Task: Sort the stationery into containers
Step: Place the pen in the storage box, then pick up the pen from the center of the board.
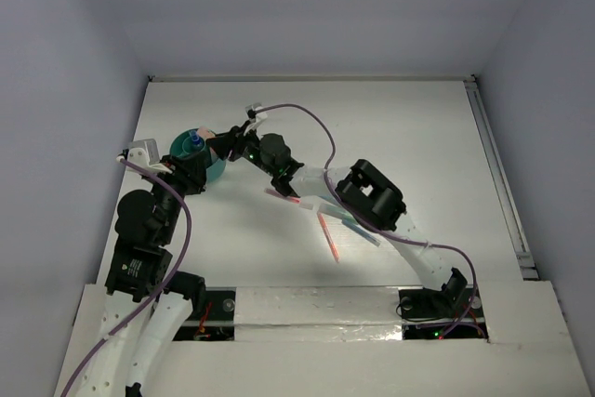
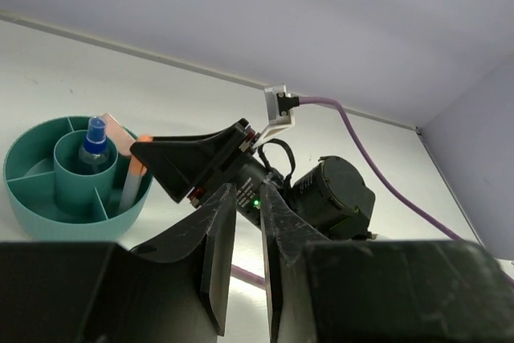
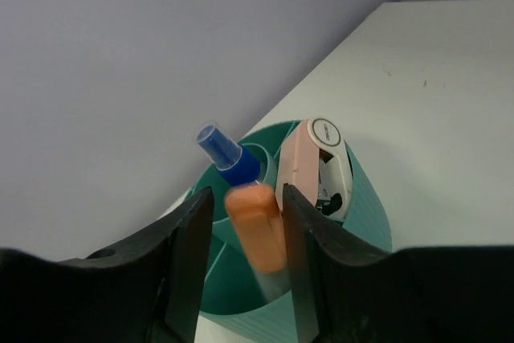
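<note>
The round teal pot stands at the table's left, divided into compartments. A white tube with a blue cap stands in its centre well, and a pink and white stapler-like thing sits in an outer compartment. My right gripper hovers over the pot, open, with an orange-capped marker blurred between its fingers, clear of the left one and tip-down in a compartment. My left gripper waits beside the pot, jaws narrowly parted and empty. The marker leans in the pot's right side.
Loose pens lie mid-table under the right arm: an orange one, a pink one and a teal-blue one. A purple cable arcs over the right arm. The back wall stands close behind the pot.
</note>
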Tool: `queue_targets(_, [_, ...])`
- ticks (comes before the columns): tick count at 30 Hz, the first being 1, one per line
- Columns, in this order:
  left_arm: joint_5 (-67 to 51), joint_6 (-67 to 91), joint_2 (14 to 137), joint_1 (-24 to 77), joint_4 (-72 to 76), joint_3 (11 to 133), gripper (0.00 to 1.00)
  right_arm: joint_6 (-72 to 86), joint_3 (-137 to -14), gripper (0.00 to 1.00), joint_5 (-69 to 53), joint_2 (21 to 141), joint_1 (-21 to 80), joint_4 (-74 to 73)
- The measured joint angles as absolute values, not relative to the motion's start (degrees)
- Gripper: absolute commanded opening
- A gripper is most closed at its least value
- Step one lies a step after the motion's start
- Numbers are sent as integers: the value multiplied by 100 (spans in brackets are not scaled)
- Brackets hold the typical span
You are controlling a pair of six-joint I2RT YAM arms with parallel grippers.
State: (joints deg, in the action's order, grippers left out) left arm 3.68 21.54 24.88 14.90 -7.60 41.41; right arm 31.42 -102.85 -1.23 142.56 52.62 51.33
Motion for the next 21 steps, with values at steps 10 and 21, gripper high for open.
queue_targets(10, [346,2154,2488,1490,-757,4141,16,2921,-9870,78,-180,14014,5264,5140])
queue_targets(21, [307,2154,2488,1492,-755,4141,16,2320,-7778,2,130,11824,5242,4609])
